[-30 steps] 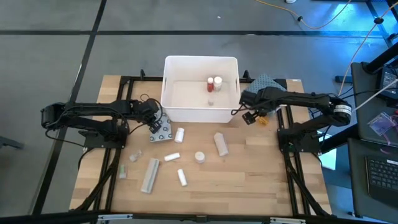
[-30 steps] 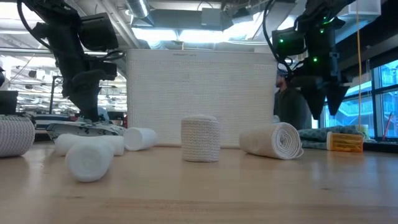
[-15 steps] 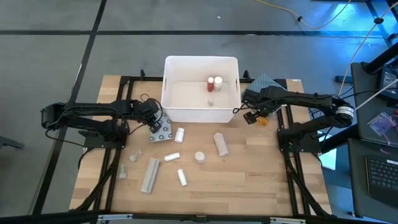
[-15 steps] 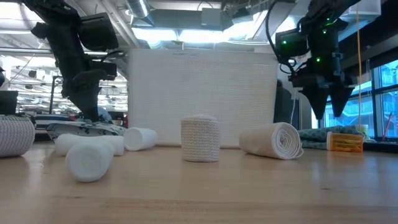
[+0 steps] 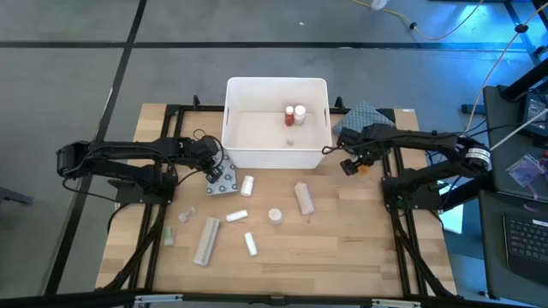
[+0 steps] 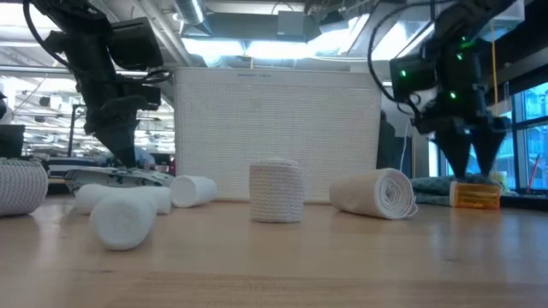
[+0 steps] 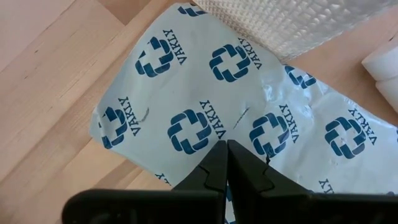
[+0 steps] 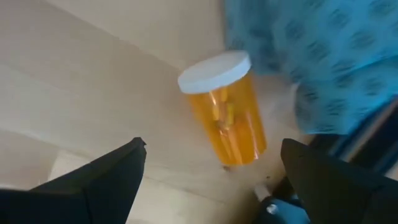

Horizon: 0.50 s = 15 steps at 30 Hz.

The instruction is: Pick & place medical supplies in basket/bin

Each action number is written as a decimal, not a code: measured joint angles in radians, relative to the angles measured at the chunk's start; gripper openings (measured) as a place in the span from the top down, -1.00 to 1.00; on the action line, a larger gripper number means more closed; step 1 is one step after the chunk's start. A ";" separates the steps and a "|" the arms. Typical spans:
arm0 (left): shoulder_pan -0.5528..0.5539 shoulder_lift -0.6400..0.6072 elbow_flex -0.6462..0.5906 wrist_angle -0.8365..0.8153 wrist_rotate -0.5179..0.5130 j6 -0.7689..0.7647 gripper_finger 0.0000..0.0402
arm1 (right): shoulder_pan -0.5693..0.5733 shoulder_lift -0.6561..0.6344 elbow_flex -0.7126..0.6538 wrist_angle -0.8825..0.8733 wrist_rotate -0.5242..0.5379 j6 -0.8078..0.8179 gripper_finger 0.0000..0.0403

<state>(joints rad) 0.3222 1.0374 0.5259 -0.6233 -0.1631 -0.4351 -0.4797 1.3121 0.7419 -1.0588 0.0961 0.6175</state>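
Beside the tub (image 5: 276,122), white-capped orange bottle (image 8: 225,107) lying under wide-open, empty right gripper (image 8: 214,171)

white bin (image 5: 233,128), one red and one white bottle inside

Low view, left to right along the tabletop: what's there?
Big roll at the edge → front white roll → small roll → upright gauze roll → lying bandage roll → orange bottle, under the right pincer.
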 joint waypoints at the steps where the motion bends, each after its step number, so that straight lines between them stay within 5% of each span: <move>1: 0.000 0.000 0.000 0.000 0.000 0.000 0.99 | 0.000 0.000 -0.023 0.022 0.000 -0.001 -0.84; 9: 0.000 0.000 0.000 0.000 0.000 0.000 0.97 | 0.000 -0.001 -0.125 0.185 -0.002 -0.017 -0.81; 15: 0.000 0.000 0.000 0.001 0.000 -0.014 0.99 | 0.000 -0.001 -0.154 0.205 -0.002 -0.011 -0.59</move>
<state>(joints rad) 0.3222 1.0374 0.5259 -0.6226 -0.1631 -0.4491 -0.4793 1.3109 0.5883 -0.8535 0.0940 0.6063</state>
